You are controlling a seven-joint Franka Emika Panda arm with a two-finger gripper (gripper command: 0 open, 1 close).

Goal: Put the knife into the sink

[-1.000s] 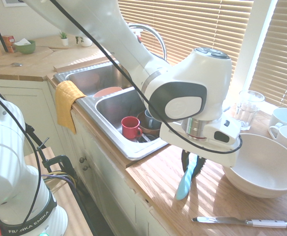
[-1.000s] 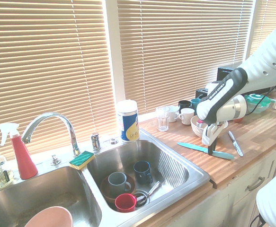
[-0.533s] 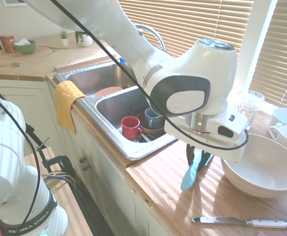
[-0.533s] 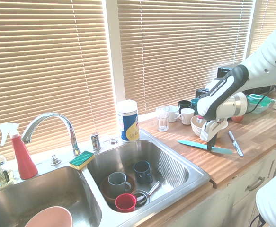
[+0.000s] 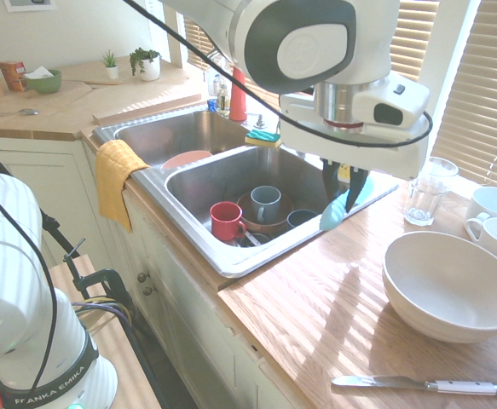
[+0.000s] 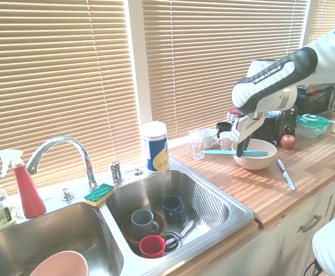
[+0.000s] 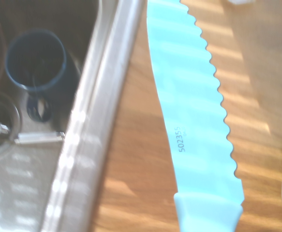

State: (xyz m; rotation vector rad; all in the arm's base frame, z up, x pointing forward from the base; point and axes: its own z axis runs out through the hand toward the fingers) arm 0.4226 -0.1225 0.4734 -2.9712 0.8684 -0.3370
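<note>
Turquoise plastic, smooth and matte, sits clamped between my fingers: my gripper point(image 6: 240, 150) is closed on the knife point(image 6: 234, 153), which hangs level in the air above the wooden counter point(image 5: 333, 315), clear of its surface. The knife is one piece in a single colour, with a wavy serrated edge and small dark digits printed on the flat of the blade point(image 7: 191, 121), seen close from my wrist. From the second exterior view its length stretches sideways in front of a white bowl point(image 6: 258, 155); from the first exterior view its tip pokes out beside the shiny rim of the sink point(image 5: 257, 256).

The counter below is warm, striped wood grain with bands of sunlight across it. Just beside me the stainless steel sink gleams, its basin holding a glossy red mug point(image 5: 226, 221), a grey mug point(image 5: 265, 203) standing in a brown bowl point(image 5: 262, 225), and a dark blue mug point(image 6: 172, 209). The neighbouring basin holds a pinkish plate point(image 5: 185, 158), and a yellow cloth point(image 5: 116, 179) drapes over the rim.

Further along the wood lie a slim silver knife with a white handle point(image 5: 418, 385), a clear ribbed glass point(image 5: 425, 190) and white cups point(image 5: 493, 203).
</note>
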